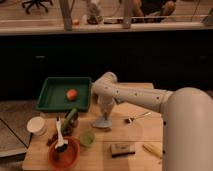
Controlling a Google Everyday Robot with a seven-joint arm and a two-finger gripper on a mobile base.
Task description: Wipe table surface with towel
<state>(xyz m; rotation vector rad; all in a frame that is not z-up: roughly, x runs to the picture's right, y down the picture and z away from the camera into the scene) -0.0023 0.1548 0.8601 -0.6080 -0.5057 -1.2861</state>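
Observation:
My gripper (104,114) points straight down near the middle of the wooden table (142,132). It is shut on a grey-blue towel (102,122), which bunches up into a cone under it and spreads flat on the table surface. The white arm reaches in from the right, with its elbow above the towel.
A green tray (52,97) holding an orange fruit (72,94) sits at the back left. A white cup (36,125), a green bottle (70,118), a red bowl (64,153) and a small green cup (87,137) stand front left. A spoon (136,118), a sponge (121,149) and a yellow item (152,149) lie to the right.

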